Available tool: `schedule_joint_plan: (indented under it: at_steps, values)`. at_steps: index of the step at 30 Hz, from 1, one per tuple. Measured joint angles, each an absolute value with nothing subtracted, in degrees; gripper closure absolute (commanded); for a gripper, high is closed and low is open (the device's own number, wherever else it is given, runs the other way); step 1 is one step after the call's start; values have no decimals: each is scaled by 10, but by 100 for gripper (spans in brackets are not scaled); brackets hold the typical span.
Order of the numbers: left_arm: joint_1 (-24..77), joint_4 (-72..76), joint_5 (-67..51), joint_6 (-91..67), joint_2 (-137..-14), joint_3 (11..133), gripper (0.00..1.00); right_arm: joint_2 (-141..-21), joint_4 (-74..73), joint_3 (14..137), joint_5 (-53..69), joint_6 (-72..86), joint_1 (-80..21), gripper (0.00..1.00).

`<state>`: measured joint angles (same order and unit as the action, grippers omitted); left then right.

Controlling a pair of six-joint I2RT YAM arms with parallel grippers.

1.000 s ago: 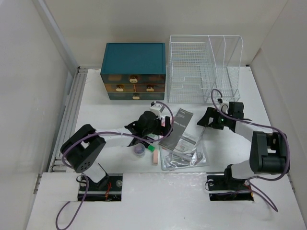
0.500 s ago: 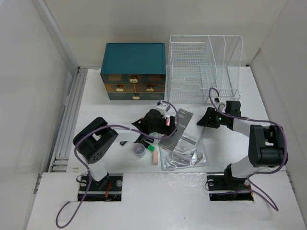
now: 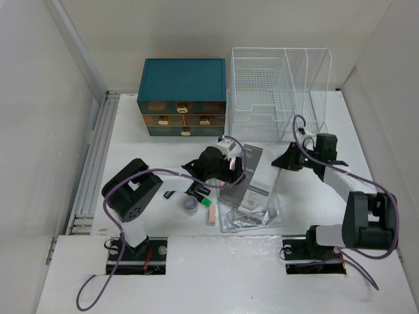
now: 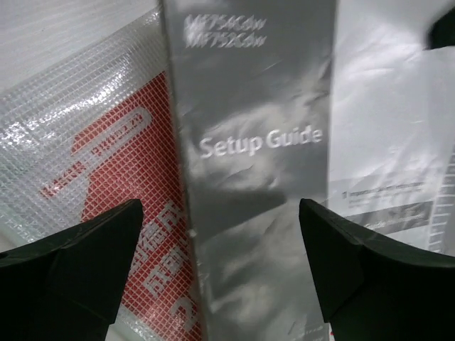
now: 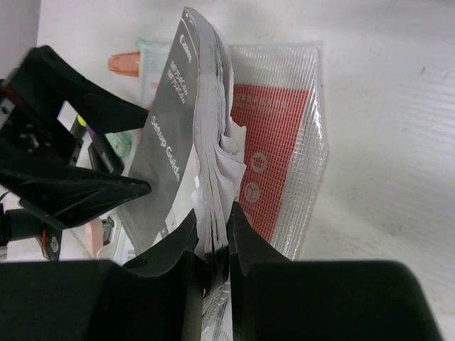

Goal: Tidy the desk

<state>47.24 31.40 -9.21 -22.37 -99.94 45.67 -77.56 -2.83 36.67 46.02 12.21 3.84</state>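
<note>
Desk surface (image 3: 131,157) spreads white across the top view, with walls close on the left, back and right, and my two arm bases sit in cut-outs at its near edge. Along the left rim runs a metal rail (image 3: 91,163), and my left arm reaches out almost to it. A teal drawer box (image 3: 183,85) stands against the back edge. Near the middle, a small black piece (image 3: 168,194), a purple roll (image 3: 190,205) and a pink eraser (image 3: 212,214) lie close together. My left tool (image 4: 219,213) hangs over a grey booklet (image 4: 249,142), its fingers wide apart and touching nothing. The booklet lies on a clear mesh pouch (image 4: 92,142) with red print. A wire rack (image 3: 262,91) stands just beside the drawers at the back. My right tool (image 5: 212,213) is clamped on the booklet's right edge, where the pages fan out. Bare surface runs from there to the right wall.
</note>
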Motion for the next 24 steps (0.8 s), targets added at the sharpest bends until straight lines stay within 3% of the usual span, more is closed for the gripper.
schedule_joint_plan:
  at_steps: [3, 17, 24]
  values:
    - [472, 302, -88, -223, -990, 457, 1, -728, -74, 385, 462, 94, 50, 100]
    - [460, 145, -57, -218, -675, 517, 1, -532, -236, 503, 390, -48, 40, 100]
    - [441, 40, -24, -193, -544, 549, 0, -512, -266, 661, 319, -76, 24, 100]
